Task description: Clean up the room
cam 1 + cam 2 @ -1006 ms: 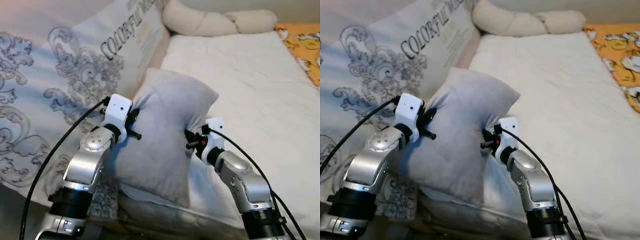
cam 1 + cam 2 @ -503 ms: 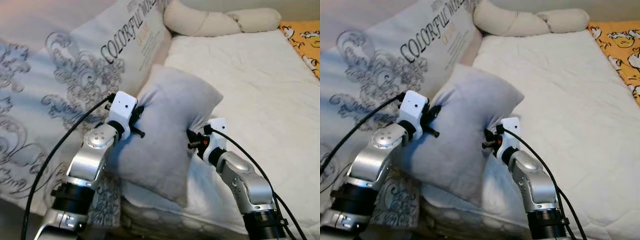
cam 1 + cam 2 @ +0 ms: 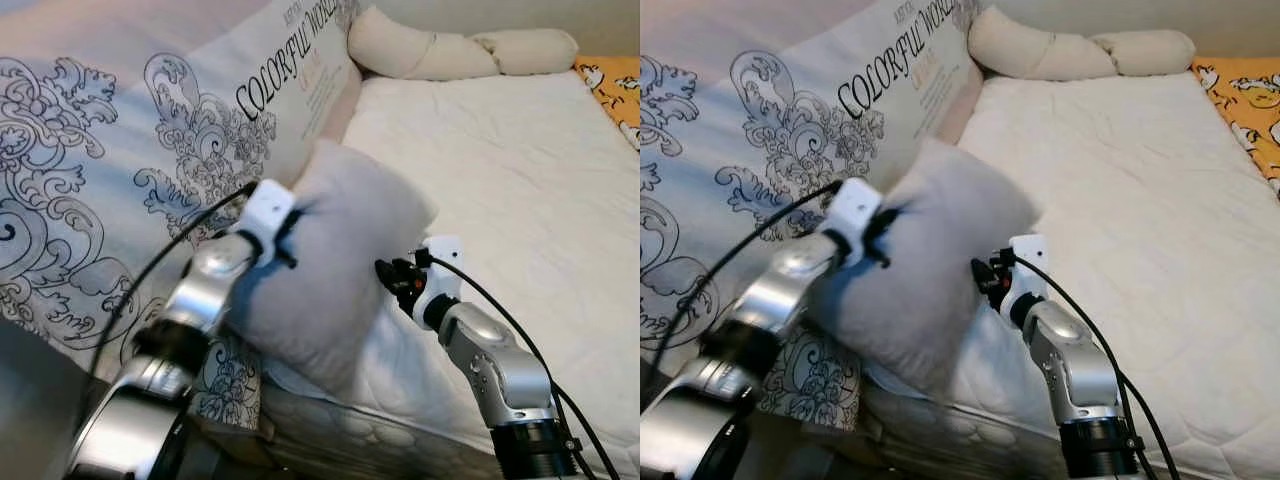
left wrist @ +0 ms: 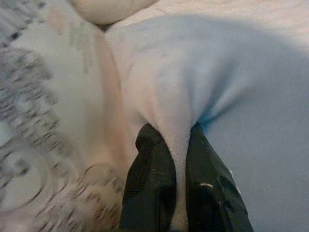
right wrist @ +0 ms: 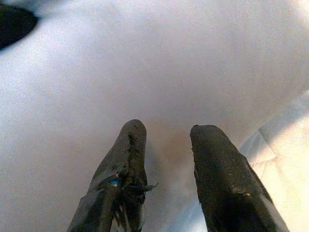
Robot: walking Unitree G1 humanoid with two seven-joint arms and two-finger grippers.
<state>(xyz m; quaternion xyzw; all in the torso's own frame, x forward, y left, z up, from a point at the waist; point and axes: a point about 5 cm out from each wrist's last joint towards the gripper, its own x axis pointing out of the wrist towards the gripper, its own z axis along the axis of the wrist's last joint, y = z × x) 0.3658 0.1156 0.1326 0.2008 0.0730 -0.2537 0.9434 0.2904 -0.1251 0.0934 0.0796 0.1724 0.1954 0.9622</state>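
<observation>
**A:** So the grey pillow [image 3: 335,265] is up off the mattress [image 3: 520,170], hanging over the near edge of the bed, right beside that big printed pillow [image 3: 180,150] leaning on the left. What's actually holding it?

**B:** Mostly the left gripper [image 4: 179,159]. Its two fingers are closed tight on a fold of fabric at the pillow's left side, and you can see the cloth bunched up between them in the wrist view. The right gripper [image 5: 166,145] is at the pillow's right side with its fingers spread, tips against the cover, nothing caught between them.

**A:** Sounds sketchy tbh.

**B:** Yeah, my guess is it's hanging off one small pinch. If that fold slides out, the pillow flops down, maybe off the edge toward the floor. It could also swing and shove the printed pillow.

**A:** And the right side?

**B:** Until those fingers close on something, it's only propping. I'd get a second pinch before carrying it further.
</observation>
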